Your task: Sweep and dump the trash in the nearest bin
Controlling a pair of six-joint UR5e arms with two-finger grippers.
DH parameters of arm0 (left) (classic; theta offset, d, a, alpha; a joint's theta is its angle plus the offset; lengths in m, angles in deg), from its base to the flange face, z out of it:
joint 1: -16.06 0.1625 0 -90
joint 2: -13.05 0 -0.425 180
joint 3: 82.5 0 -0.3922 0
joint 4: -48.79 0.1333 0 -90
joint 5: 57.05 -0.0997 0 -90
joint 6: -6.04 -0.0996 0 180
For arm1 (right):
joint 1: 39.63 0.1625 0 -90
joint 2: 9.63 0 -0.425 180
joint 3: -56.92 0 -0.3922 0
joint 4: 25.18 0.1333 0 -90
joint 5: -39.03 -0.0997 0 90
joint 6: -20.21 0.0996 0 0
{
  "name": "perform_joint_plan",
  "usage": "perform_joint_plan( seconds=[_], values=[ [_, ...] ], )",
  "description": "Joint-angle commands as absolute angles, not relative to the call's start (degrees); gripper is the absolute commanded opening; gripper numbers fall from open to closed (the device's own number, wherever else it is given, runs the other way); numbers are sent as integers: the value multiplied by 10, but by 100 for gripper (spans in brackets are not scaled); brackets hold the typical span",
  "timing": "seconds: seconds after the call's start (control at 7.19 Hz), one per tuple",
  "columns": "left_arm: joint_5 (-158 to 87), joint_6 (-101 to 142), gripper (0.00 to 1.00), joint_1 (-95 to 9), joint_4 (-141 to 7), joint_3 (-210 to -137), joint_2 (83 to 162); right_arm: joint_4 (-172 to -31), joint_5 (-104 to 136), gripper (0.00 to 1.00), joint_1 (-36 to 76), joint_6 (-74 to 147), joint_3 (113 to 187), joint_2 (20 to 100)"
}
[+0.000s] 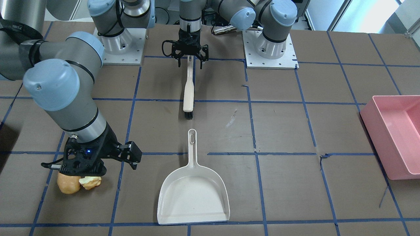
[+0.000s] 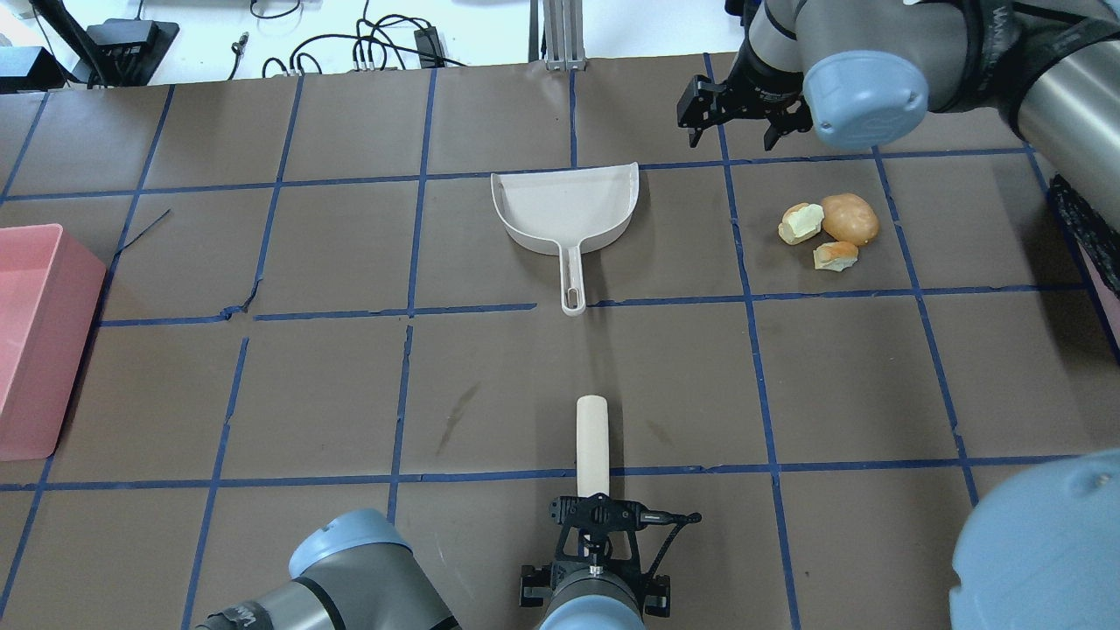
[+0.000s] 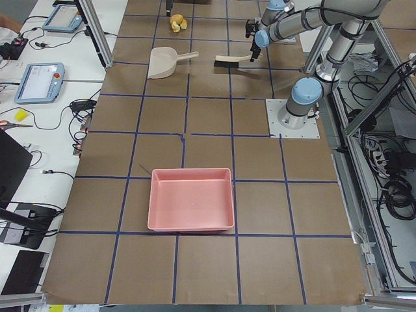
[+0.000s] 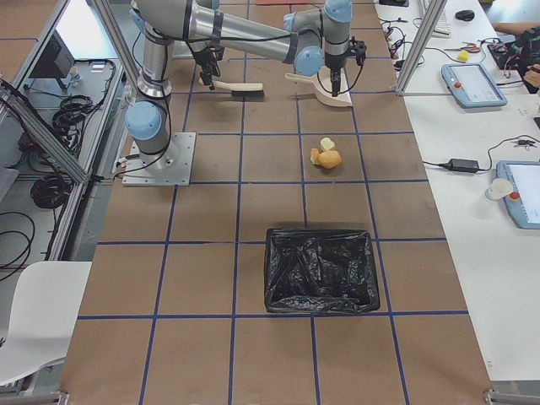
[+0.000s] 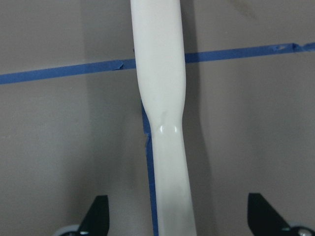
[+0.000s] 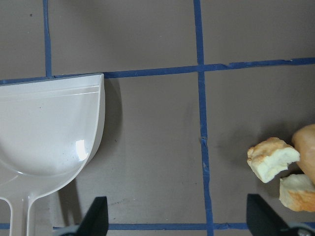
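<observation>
The desk [image 2: 332,394] is brown, with blue tape lines that cut it into squares. A white dustpan [image 2: 567,210] lies flat in the middle, on the side far from the robot. Its handle points at a brush [image 2: 591,446] with a cream handle. The brush lies nearer the robot, with a gap between them. On the robot's right of the dustpan sit a round brown roll [image 2: 850,218] and two small pale chunks [image 2: 801,223], all close together. A pink bin [image 2: 35,341] stands at the left end. A black bin [image 4: 321,270] stands toward the right end. Two white plates [image 1: 270,49] are fixed under the arms.
</observation>
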State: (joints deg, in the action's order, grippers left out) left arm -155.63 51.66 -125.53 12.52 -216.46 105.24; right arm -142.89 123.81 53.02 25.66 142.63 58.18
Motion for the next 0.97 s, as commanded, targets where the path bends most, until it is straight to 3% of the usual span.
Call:
perform_joint_plan(
  seconds=[0.0, 0.14, 0.28, 0.42, 0.83],
  values=[
    [-1549, 517, 89, -1255, 126, -2165, 1055, -1453, 1240, 100, 548, 268, 1427, 563],
    [-1549, 516, 62, -1255, 126, -2162, 1055, -1451, 1238, 100, 549, 268, 1427, 562],
    [-1550, 510, 19, -1255, 128, -2160, 1053, -1452, 1238, 100, 549, 268, 1428, 559],
    [-1550, 508, 2, -1255, 128, -2159, 1053, -1452, 1238, 100, 549, 269, 1428, 559],
    [-1553, 494, 0, -1255, 130, -2159, 1039, -1469, 1239, 100, 577, 280, 1436, 547]
  ],
)
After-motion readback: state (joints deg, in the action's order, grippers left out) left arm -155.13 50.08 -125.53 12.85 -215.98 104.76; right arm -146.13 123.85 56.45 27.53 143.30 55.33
